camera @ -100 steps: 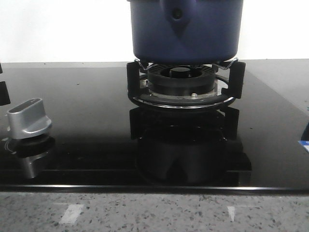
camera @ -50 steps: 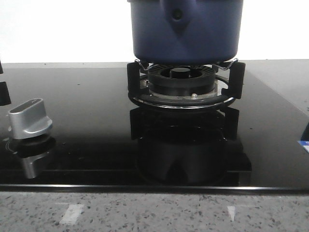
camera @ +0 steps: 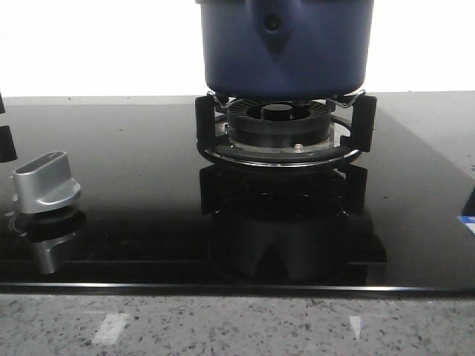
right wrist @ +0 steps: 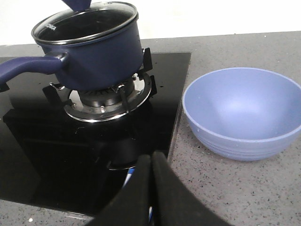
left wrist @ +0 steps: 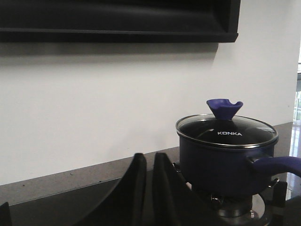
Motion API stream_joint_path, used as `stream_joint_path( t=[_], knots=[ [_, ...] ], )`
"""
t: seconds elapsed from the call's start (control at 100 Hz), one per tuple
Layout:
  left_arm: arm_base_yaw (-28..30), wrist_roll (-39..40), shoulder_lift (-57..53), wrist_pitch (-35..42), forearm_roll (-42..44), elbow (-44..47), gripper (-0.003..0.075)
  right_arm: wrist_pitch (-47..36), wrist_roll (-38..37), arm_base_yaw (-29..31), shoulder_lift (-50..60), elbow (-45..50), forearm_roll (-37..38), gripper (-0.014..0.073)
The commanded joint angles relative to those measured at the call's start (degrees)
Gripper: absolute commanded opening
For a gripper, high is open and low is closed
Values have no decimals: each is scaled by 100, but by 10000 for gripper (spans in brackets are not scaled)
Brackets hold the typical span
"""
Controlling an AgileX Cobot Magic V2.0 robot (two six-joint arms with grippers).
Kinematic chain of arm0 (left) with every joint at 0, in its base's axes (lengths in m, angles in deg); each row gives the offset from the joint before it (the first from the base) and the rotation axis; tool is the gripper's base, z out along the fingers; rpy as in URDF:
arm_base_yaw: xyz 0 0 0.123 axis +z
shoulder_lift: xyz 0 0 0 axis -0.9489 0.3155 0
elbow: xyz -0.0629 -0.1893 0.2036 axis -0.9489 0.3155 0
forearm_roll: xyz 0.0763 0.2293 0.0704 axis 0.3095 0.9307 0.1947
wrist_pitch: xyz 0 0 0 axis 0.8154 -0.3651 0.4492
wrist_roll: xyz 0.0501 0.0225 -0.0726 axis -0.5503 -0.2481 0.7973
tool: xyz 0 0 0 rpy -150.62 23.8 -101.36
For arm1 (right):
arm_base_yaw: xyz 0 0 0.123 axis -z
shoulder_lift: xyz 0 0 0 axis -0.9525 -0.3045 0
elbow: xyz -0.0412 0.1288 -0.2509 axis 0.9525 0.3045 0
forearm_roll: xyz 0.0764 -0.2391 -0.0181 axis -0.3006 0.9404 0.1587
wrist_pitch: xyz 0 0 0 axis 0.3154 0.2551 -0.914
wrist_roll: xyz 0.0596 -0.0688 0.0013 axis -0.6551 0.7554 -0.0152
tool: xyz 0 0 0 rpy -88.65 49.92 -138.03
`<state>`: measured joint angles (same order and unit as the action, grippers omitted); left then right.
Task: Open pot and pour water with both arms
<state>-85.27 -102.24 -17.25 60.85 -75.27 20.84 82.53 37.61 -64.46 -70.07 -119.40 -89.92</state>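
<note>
The dark navy pot (camera: 286,52) stands on the black burner grate (camera: 282,130) at the back middle of the cooktop. In the left wrist view the pot (left wrist: 221,165) carries its glass lid (left wrist: 225,132) with a blue knob (left wrist: 225,107), and its handle (left wrist: 277,165) juts out to one side. My left gripper (left wrist: 148,156) is shut and empty, short of the pot and apart from it. The right wrist view shows the pot (right wrist: 99,56), lid (right wrist: 84,23) and handle (right wrist: 23,68). My right gripper (right wrist: 151,157) is shut, empty, over the cooktop's edge. No water shows.
A light blue bowl (right wrist: 242,110) sits empty on the speckled counter beside the glass cooktop (right wrist: 160,117). A silver control knob (camera: 46,182) stands at the cooktop's front left. A white wall and a dark hood (left wrist: 117,21) rise behind the stove.
</note>
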Motion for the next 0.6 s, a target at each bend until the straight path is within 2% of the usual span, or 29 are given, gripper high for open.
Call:
stream_joint_path(
  t=[0.0,0.16,0.45,0.59],
  knots=[
    [-8,57,-58,-75,-170,-141,-20,-345,87,-9,-101,-102,-133,-69],
    [-50,57,-136,-76,-170,-141,-20,-276,87,-9,-101,-102,-133,-69],
    [-629,57,-135,-76,-170,-141,-20,-276,87,-9,-101,-102,-133,-69],
    [-646,57,-135,-76,-170,-141,-20,-276,87,-9,-101,-102,-133,-69]
  ],
)
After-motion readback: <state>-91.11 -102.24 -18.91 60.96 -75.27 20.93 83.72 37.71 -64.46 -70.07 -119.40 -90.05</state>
